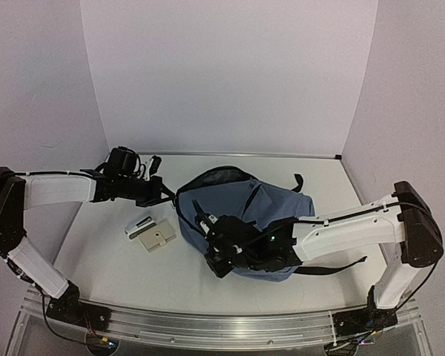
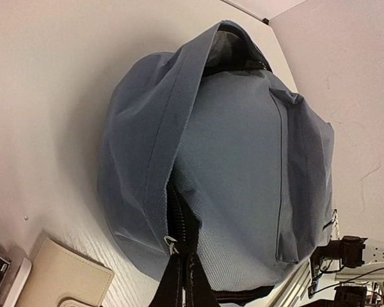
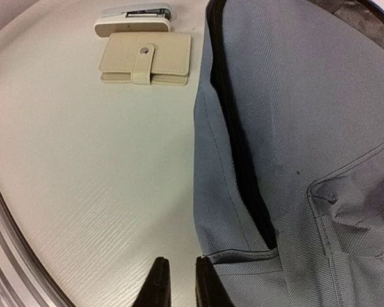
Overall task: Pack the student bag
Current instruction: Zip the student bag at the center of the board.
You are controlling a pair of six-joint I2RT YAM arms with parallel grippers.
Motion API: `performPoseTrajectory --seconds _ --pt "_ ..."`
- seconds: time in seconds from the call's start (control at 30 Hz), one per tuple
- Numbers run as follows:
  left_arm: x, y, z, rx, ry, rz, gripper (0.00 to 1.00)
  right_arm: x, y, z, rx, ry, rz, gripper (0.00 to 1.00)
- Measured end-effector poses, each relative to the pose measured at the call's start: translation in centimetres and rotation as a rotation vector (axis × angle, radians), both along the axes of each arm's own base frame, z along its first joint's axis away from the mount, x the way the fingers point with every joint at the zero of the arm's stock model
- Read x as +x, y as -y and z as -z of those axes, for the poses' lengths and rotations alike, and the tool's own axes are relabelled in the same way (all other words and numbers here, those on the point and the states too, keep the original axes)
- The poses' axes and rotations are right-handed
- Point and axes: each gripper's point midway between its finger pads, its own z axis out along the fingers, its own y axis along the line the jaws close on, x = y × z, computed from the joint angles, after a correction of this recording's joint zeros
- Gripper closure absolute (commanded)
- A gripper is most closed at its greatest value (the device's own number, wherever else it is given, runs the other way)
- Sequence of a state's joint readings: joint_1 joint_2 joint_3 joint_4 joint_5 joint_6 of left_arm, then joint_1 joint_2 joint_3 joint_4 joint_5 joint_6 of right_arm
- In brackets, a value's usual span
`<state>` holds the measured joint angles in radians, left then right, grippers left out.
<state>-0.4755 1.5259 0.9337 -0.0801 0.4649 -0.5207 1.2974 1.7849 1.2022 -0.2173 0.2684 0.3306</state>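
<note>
The white, faintly grained surface (image 1: 111, 259) carries the student bag (image 1: 267, 204) at the centre of the overhead frame. It is soft grey-blue woven fabric, slumped and rounded, with its black zip parted along the left side. Packing looks barely begun, since both loose things lie outside it. The left tool (image 1: 162, 191) is closed, apparently pinching the bag's rim by the zip. The right tool (image 3: 180, 281), at the bag's lower edge, shows a slim, empty gap. Left of the bag lie a flat beige wallet (image 3: 146, 59) with a snap tab and a smaller white stapler-like item (image 3: 133, 19).
</note>
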Motion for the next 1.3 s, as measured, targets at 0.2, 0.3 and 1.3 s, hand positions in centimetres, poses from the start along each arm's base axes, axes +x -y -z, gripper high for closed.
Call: performPoseTrajectory --seconds 0.2,0.3,1.3 --pt "-1.1 0.9 -0.6 -0.043 -0.004 0.083 1.0 1.2 -1.4 -2.9 0.056 0.038 0.045 0.46" --pt "-1.9 1.2 -1.0 -0.06 -0.002 0.118 1.0 2.6 -3.8 -5.5 0.113 0.086 0.059 0.37" --pt "-6.4 0.5 -0.7 0.059 0.003 0.138 1.0 4.8 -3.7 -1.4 -0.02 0.229 0.073 1.0"
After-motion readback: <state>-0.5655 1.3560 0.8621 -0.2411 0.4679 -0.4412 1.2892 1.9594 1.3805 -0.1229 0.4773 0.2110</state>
